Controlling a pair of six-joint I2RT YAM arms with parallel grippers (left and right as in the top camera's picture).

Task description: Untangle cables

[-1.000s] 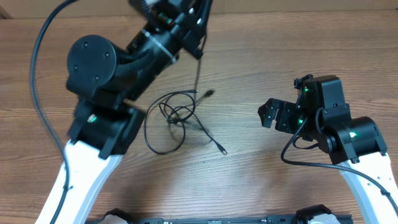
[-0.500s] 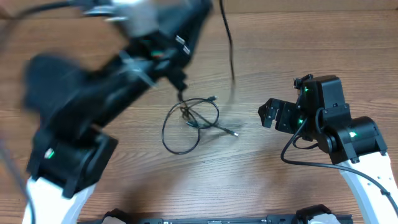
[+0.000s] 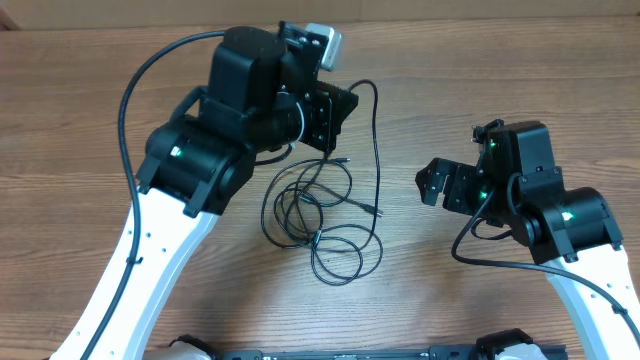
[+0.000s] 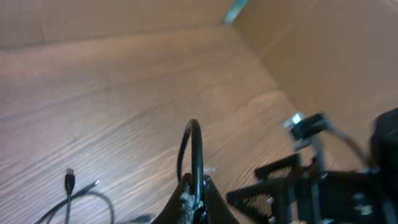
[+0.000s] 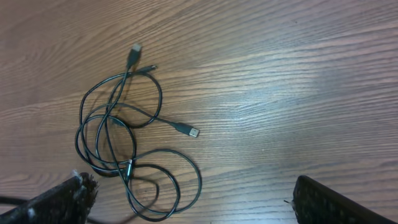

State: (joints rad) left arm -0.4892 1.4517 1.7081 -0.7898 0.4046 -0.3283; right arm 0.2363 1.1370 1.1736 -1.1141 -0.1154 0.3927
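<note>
Cables (image 3: 316, 236) sprawl in loose loops on the wood-grain surface (image 3: 480, 60), long axis running far-to-near, one strand arcing up into the clamped left fingers (image 3: 338, 108). Off to the side the right fingers (image 5: 336, 202) gape wide, empty; a tan wall (image 4: 323, 43) stands beyond.

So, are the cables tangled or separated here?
Tangled: the cables lie as overlapping loops on the table, one strand pinched in the left gripper.

One tangle of thin black cords (image 5: 118, 124) lies on one brown wooden table (image 3: 450, 60), its strands too overlapped to count. Three small plug ends (image 5: 193, 132) show at the tangle's edges. Two black-and-white robot arms flank the tangle: left arm (image 3: 160, 240), right arm (image 3: 570, 225).
</note>
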